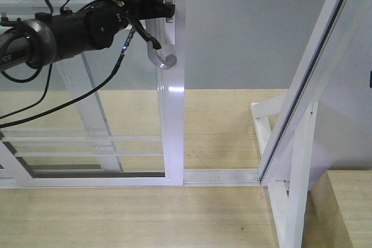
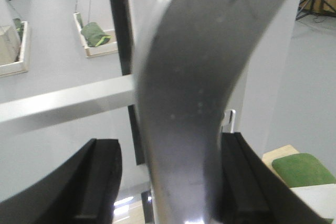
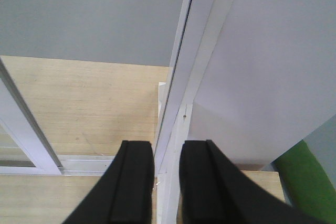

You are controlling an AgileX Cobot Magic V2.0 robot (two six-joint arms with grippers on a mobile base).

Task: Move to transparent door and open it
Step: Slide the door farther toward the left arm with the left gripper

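The transparent door is a glass panel in a white frame with thin white bars, standing left of centre in the front view. Its curved grey handle is on the right stile. My left gripper is at the handle's upper part. In the left wrist view the handle runs between the fingers; it touches the right finger and a gap shows at the left one, so the gripper is open around it. My right gripper is nearly shut, empty, with a narrow gap, above the fixed frame.
The fixed white outer frame leans across the right, with braced support posts; it also shows in the right wrist view. A floor track spans the gap between door stile and frame. A wooden platform is at the lower right.
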